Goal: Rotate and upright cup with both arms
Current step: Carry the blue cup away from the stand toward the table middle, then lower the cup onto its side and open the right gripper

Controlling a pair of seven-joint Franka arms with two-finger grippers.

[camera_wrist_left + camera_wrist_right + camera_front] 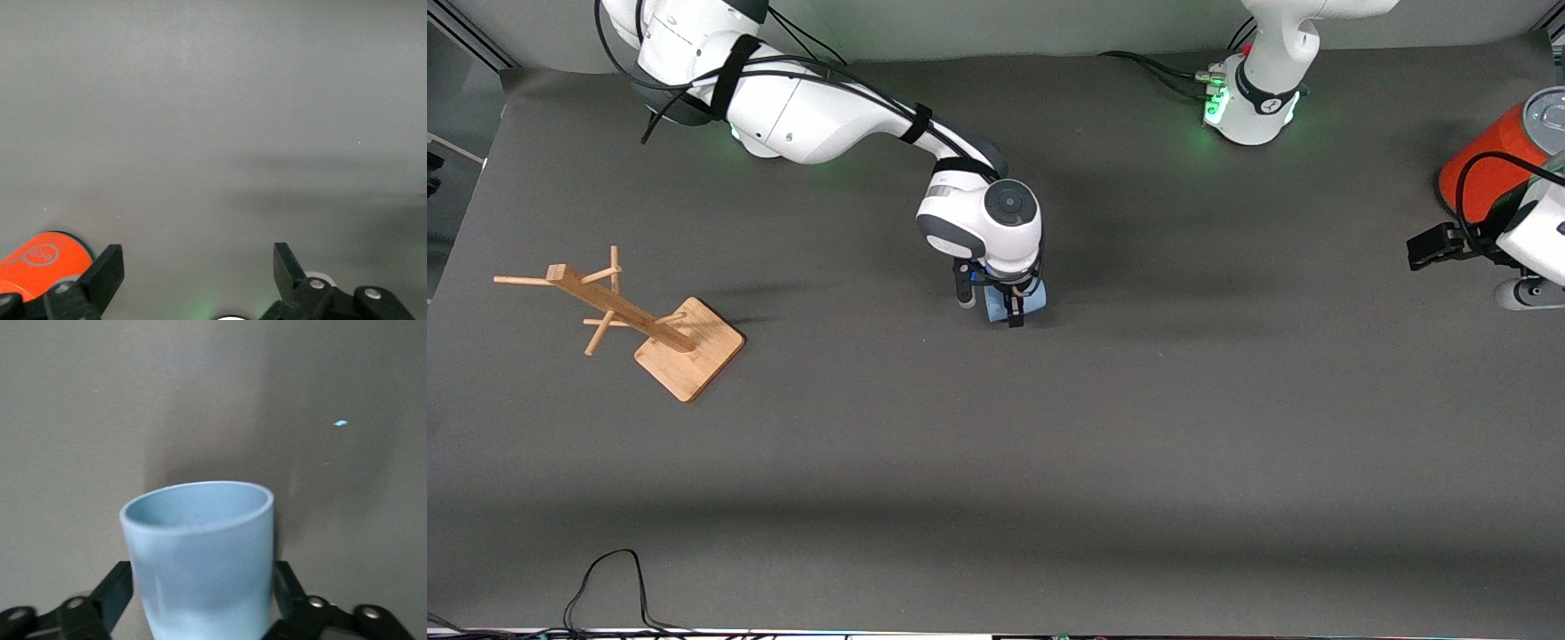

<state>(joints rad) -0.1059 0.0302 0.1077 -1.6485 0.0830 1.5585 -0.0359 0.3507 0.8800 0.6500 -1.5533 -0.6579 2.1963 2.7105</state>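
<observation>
Grey matte cloth covers the whole surface [996, 462], smooth, with a faint crease band nearest the front camera, where we also see one thin black cable [609, 582] looping at the edge.

Toward the right arm's end we count one wooden rack [649, 324]: a square bamboo base, a slanted post and round pegs.

At mid-surface the right gripper [1014, 311] points down, its two black fingers [110, 593] opening on both sides of the cup [200, 560], letting go of it. We see one cup, pale blue, matte, slightly tapered, with a thin round rim. In the front view it [1033, 298] peeks out under the white wrist, at or just above the cloth; we cannot tell whether it touches.

At the left arm's end the left gripper [199, 270] waits with fingers spread wide, holding nothing, just beside one orange can [1489, 160] with a silver top.

Two green-lit white bases stand farthest off.
</observation>
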